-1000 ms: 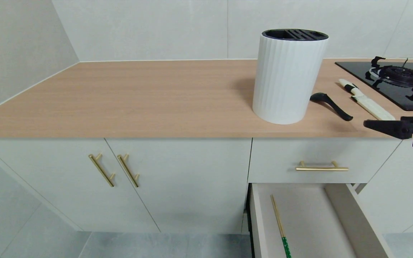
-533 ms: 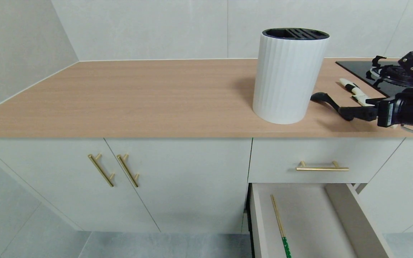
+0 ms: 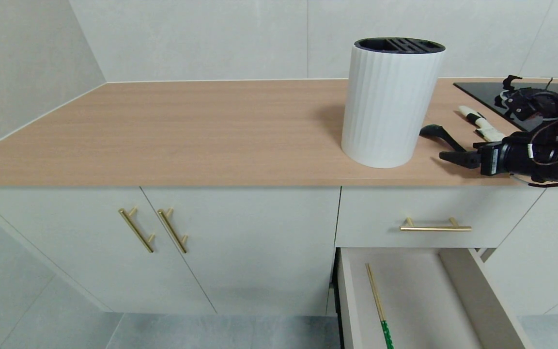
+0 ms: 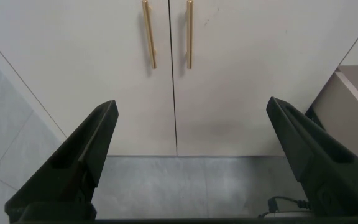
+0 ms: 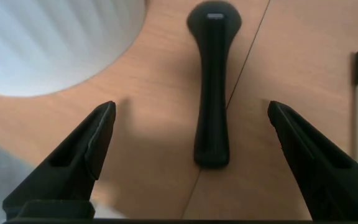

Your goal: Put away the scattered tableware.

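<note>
A black spoon (image 3: 440,136) lies on the wooden counter (image 3: 187,131) just right of the tall white ribbed holder (image 3: 389,104). Its bowl points toward the holder's back. Beside it, further right, lies a white knife (image 3: 481,127). My right gripper (image 3: 458,152) hovers open at the counter's front edge, right at the tip of the spoon's handle. In the right wrist view the spoon (image 5: 211,81) runs straight between the spread fingers (image 5: 79,162) of that gripper (image 5: 191,111). My left gripper (image 4: 191,107) hangs open, low in front of the cabinet doors (image 4: 229,74), holding nothing.
A gas hob (image 3: 526,97) sits at the far right of the counter. Below the counter a drawer (image 3: 472,295) stands pulled out with chopsticks (image 3: 377,301) inside. Above it is a shut drawer with a gold handle (image 3: 435,227). The holder (image 5: 55,37) stands close to the right gripper.
My right arm came in from the right edge, sank over the counter front and moved left to the spoon's handle end. Spoon, knife and holder stayed still.
</note>
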Controlling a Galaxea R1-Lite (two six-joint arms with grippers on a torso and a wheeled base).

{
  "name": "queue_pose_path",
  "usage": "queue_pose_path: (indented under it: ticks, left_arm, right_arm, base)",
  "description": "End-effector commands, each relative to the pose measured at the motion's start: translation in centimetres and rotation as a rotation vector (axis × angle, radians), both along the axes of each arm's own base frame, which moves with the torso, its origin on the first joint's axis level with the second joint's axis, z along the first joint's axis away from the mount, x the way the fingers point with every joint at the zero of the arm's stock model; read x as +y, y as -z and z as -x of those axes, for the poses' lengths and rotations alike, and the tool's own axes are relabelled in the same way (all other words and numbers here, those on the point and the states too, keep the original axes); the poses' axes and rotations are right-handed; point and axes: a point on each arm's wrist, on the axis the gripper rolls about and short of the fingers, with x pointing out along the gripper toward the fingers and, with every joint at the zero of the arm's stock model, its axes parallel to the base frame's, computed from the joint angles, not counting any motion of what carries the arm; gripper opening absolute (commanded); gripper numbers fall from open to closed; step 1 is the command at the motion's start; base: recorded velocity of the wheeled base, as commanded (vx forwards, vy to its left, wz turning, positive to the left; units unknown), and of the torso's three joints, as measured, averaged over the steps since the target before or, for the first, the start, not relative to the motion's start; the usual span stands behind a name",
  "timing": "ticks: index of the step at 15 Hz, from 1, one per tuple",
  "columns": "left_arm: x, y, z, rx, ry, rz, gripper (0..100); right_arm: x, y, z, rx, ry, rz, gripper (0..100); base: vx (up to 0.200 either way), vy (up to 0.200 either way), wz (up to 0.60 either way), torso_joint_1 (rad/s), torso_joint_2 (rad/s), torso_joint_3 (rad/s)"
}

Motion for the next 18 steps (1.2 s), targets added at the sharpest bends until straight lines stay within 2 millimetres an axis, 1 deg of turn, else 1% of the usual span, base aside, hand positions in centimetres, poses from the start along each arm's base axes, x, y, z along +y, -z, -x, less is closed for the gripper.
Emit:
queue_pose_path:
  ticks: [1, 5, 6, 13, 15, 17, 18]
  left_arm:
    - [0.0, 0.0, 0.0, 0.001, 0.0, 0.0, 100]
    - [0.0, 0.0, 0.0, 0.001, 0.0, 0.0, 100]
    - [0.0, 0.0, 0.0, 0.001, 0.0, 0.0, 100]
    - [0.0, 0.0, 0.0, 0.001, 0.0, 0.0, 100]
    - [0.0, 0.0, 0.0, 0.001, 0.0, 0.0, 100]
    - [0.0, 0.0, 0.0, 0.001, 0.0, 0.0, 100]
    - [0.0, 0.0, 0.0, 0.001, 0.0, 0.0, 100]
  right_arm:
    - [0.0, 1.0, -0.9, 0.02, 0.002, -0.006, 100]
    - [0.0, 1.1, -1.1, 0.022, 0.005, -0.01, 100]
    - [0.0, 1.1, -1.1, 0.022, 0.006, -0.01, 0]
    - [0.3, 1.3, -0.9, 0.036, 0.001, -0.006, 0]
    - [0.6, 0.9, -0.7, 0.024, 0.034, 0.003, 0]
    - [1.2, 0.1, 0.4, 0.021, 0.082, -0.021, 0]
    - [1.8, -0.8, 1.8, 0.022, 0.079, -0.073, 0]
  base:
    - [0.0, 0.0, 0.0, 0.0, 0.0, 0.0]
    - [0.0, 0.0, 0.0, 0.0, 0.0, 0.0]
    - [0.0, 0.0, 0.0, 0.0, 0.0, 0.0]
    - [0.0, 0.0, 0.0, 0.0, 0.0, 0.0]
    - [0.0, 0.0, 0.0, 0.0, 0.0, 0.0]
    - [0.0, 0.0, 0.0, 0.0, 0.0, 0.0]
    - [0.0, 0.0, 0.0, 0.0, 0.0, 0.0]
